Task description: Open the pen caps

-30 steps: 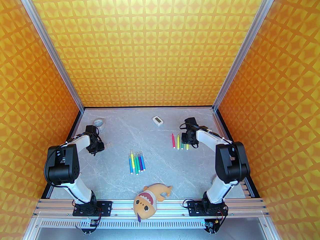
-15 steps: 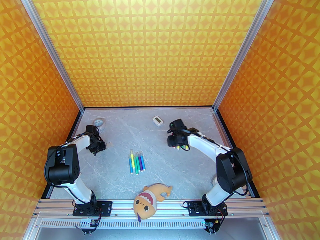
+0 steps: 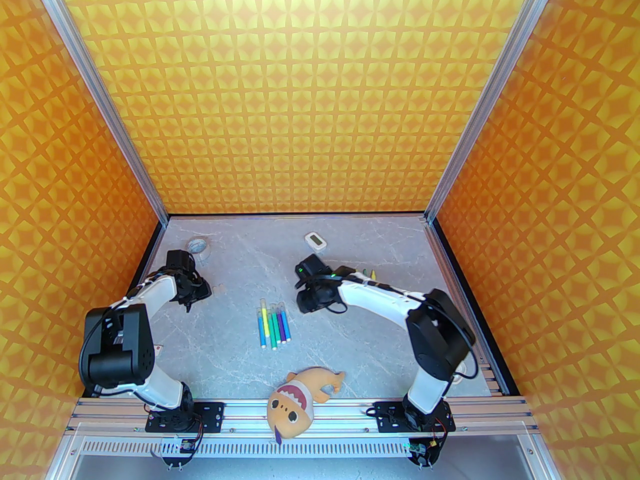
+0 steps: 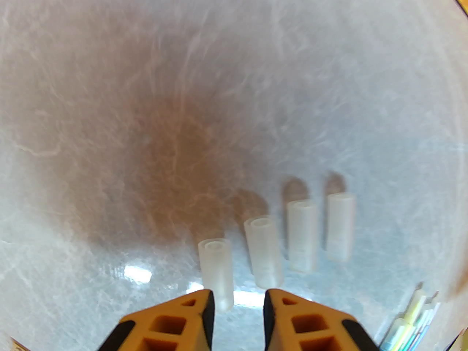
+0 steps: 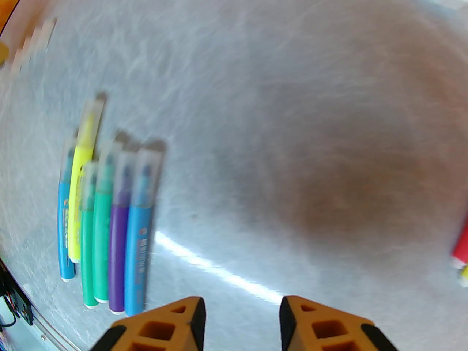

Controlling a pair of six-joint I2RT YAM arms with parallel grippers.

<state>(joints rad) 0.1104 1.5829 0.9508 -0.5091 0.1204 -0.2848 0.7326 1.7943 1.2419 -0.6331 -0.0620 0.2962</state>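
Observation:
Several pale translucent pen caps (image 4: 278,240) lie side by side on the grey table, off their pens. My left gripper (image 4: 237,298) hovers just above the nearest one (image 4: 215,265), jaws slightly apart and holding nothing. From above, that gripper (image 3: 195,295) is at the left, with the caps (image 3: 217,288) beside it. A bunch of capped pens (image 3: 273,325) lies mid-table, blurred in the right wrist view (image 5: 106,214). My right gripper (image 3: 310,303) hangs open and empty (image 5: 241,309) to their right. Uncapped pens (image 3: 369,272) peek out behind the right arm.
A plush shark (image 3: 300,398) lies at the near edge between the arm bases. A white timer (image 3: 315,241) sits at the back centre and a tape roll (image 3: 198,245) at the back left. A red pen (image 5: 461,247) shows at the right wrist view's edge.
My right arm has swung left, away from the uncapped pens and towards the capped bunch. The left arm has shifted slightly and stays by the loose caps.

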